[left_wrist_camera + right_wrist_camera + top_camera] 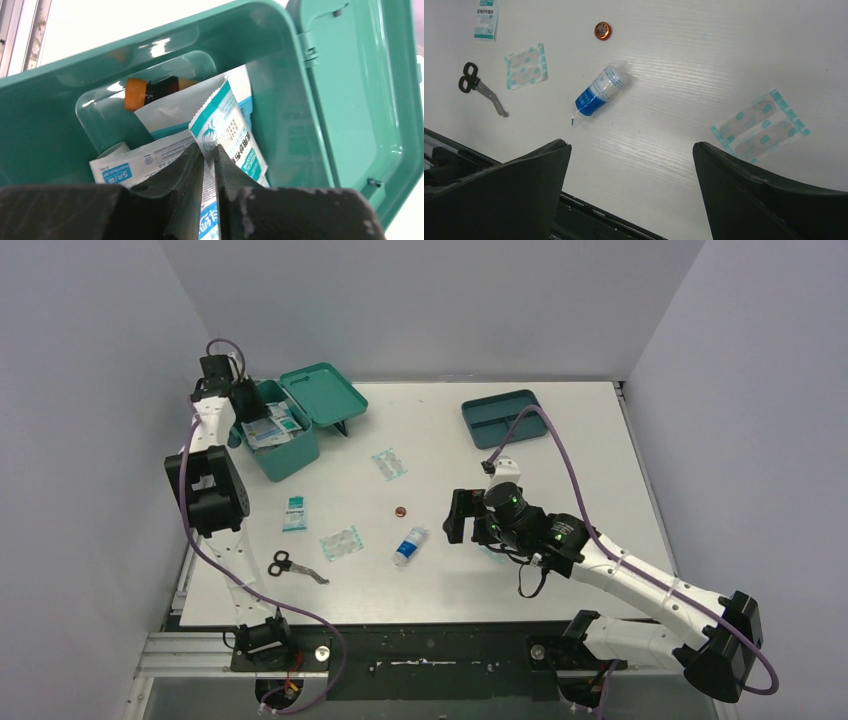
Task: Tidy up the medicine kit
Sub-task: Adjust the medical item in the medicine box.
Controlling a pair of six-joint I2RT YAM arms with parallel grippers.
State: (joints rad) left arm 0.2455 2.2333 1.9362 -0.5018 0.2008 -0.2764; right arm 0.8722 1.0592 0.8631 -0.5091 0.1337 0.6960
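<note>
I read left fingers (pixel 182 172) nearly closed, seemingly pinching a white-and-teal sachet (pixel 227 132) inside teal-green plastic medicine kit (pixel 50 110); right fingers (pixel 509 190) wide, empty.

Glossy, smooth plastic on the medicine kit (pixel 280 100) — crinkly printed sachets (pixel 227 130) inside (paper or foil, unclear) — matt, grained table (pixel 704 60).

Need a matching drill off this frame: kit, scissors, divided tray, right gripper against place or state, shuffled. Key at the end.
1. medicine kit
2. scissors
3. divided tray
4. right gripper

A. far right
B. lid open
C. jaws wide, holding nothing
D. near left

Pairs: 1-B, 2-D, 3-A, 4-C
</note>
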